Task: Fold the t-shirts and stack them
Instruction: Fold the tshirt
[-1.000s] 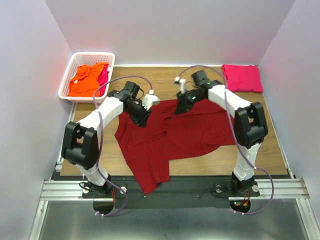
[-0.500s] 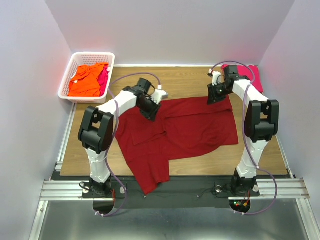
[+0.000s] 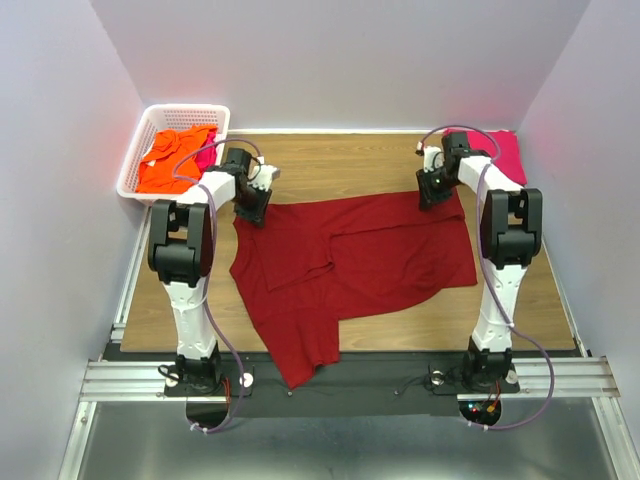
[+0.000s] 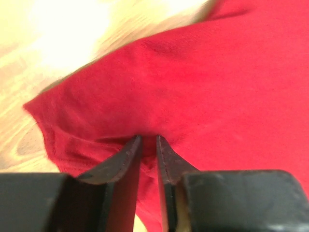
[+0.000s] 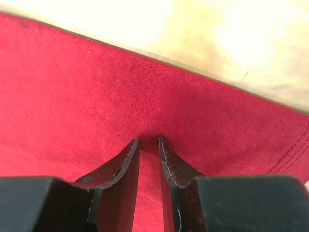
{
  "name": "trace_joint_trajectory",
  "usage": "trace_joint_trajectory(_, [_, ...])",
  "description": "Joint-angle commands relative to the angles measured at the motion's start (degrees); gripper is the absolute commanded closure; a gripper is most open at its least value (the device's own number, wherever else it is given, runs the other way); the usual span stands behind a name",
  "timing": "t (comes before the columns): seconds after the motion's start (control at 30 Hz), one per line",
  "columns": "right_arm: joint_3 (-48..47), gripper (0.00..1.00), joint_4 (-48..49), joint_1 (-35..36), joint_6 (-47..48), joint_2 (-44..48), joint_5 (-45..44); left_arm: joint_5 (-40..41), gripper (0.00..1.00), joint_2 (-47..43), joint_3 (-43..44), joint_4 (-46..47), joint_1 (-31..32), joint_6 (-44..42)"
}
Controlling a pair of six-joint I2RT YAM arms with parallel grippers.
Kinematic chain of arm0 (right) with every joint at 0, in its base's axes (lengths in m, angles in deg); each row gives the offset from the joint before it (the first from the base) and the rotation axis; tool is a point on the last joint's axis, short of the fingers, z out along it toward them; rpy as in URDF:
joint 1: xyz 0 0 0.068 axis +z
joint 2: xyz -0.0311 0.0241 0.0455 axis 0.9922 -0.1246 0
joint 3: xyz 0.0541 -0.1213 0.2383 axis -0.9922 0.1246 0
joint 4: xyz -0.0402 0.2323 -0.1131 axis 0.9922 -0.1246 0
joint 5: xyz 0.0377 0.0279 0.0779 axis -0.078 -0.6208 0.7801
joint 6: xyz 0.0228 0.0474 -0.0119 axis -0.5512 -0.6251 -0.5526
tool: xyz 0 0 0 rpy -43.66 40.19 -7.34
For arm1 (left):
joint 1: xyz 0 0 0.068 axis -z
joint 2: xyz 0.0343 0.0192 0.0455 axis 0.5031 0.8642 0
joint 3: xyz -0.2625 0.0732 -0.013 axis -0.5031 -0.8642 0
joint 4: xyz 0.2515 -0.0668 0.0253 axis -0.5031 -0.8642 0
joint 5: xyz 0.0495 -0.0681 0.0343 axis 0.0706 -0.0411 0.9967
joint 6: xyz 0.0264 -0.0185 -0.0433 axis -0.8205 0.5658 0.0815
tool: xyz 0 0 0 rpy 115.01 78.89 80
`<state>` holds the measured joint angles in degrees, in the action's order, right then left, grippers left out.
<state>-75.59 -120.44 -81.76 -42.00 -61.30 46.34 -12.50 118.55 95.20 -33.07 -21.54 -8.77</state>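
A dark red t-shirt (image 3: 370, 255) lies spread on the wooden table (image 3: 330, 165), and its near-left part hangs over the front edge. My left gripper (image 3: 251, 206) is slightly open on the shirt's far-left corner; in the left wrist view (image 4: 148, 138) cloth lies under its narrow jaws. My right gripper (image 3: 432, 194) is slightly open on the shirt's far-right edge, with red cloth (image 5: 96, 96) under its jaws in the right wrist view (image 5: 148, 140). A folded magenta-pink t-shirt (image 3: 505, 152) lies at the back right. An orange t-shirt (image 3: 172, 160) and another pink one (image 3: 208, 155) lie in the basket.
The white lattice basket (image 3: 135, 165) stands at the back left corner, close to my left arm. White walls enclose the table on three sides. Bare wood shows between the grippers at the back and along the front right.
Both grippers have moved apart along the shirt's far edge, left one leftward and right one rightward. The far edge now lies straight and flat.
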Motion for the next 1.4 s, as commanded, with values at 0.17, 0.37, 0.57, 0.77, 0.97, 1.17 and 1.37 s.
trace_joint_trajectory(0.17, [-15.4,0.69,1.7,-0.3,-1.1,-11.1,-2.3,7.6,0.72,10.6,14.6,-3.5,-5.0,-0.2])
trace_joint_trajectory(0.37, [-15.0,0.5,1.2,-0.5,-0.4,-3.0,2.1,6.8,0.66,11.5,26.4,-8.9,-5.1,-1.8])
trace_joint_trajectory(0.57, [-3.2,0.48,-2.8,-0.8,5.1,14.4,2.0,-0.4,0.62,0.4,20.8,-10.2,-4.5,-1.8])
trace_joint_trajectory(0.77, [6.8,0.61,-8.3,-2.5,7.5,19.2,-0.7,-2.5,0.62,-6.1,9.7,-10.8,-2.7,-4.3])
trace_joint_trajectory(0.97, [11.7,0.6,-9.9,-2.6,6.7,18.3,-5.4,-2.6,0.62,-10.8,-1.4,-8.0,-0.8,-4.8])
trace_joint_trajectory(1.17, [13.7,0.6,-9.9,-2.7,7.3,16.5,-8.2,-2.4,0.62,-10.3,-4.6,-6.6,1.1,-4.8])
trace_joint_trajectory(1.37, [15.1,0.6,-9.2,-3.1,6.8,14.1,-9.5,-2.4,0.62,-9.6,-5.8,-5.6,2.1,-4.4])
